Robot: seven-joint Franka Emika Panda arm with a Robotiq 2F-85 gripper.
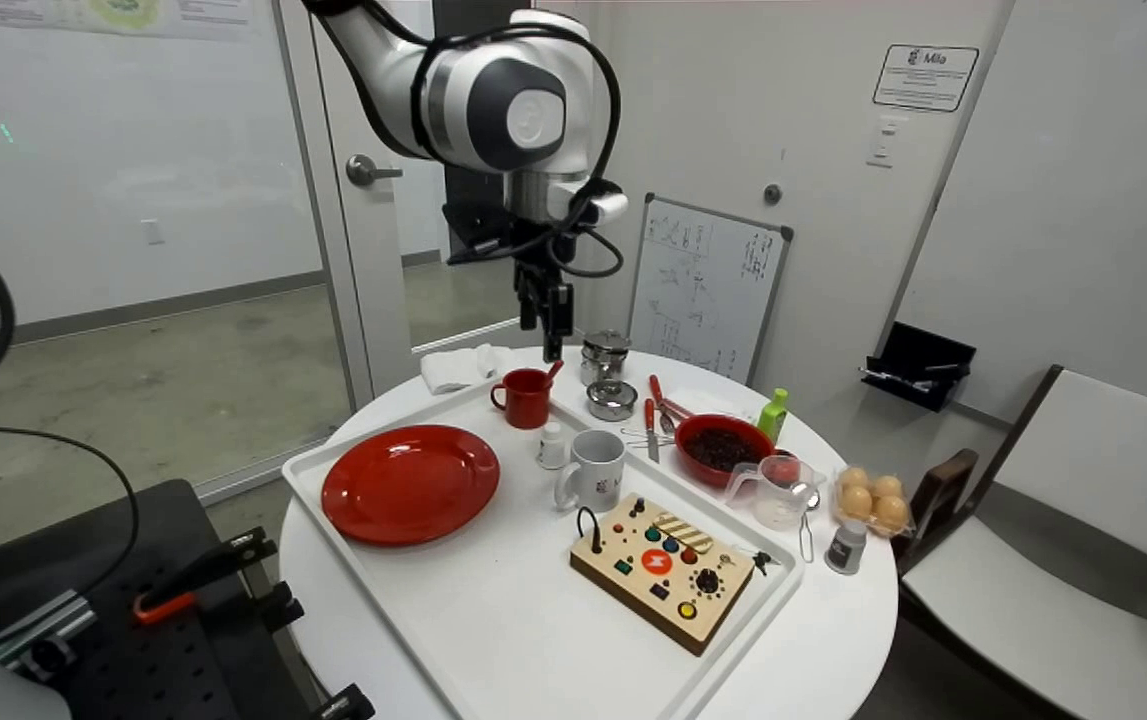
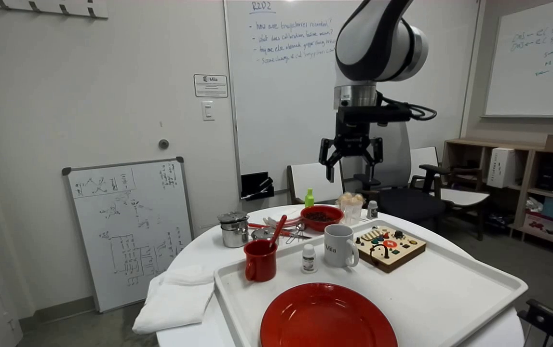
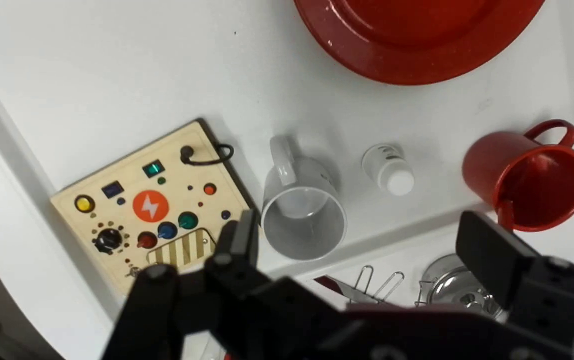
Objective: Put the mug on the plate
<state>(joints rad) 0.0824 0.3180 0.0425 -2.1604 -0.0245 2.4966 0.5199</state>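
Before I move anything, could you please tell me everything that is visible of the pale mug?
The pale grey mug looks ceramic, with one looped handle and Mila lettering on its side. It stands upright, apparently empty, on the white tray, between the small white bottle and the wooden control panel; I cannot tell whether it touches the panel. The open fingers do not touch it.

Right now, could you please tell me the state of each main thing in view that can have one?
Gripper: open, holding nothing.
Red plate: face up, no mug on it.
Pale mug: upright, empty, off the plate.
Red mug: upright, red handle sticking out.
White bottle: upright, capped.
Control box: flat, button side up.
Red bowl: upright, dark contents inside.
White cloth: loosely folded.
Green bottle: upright.
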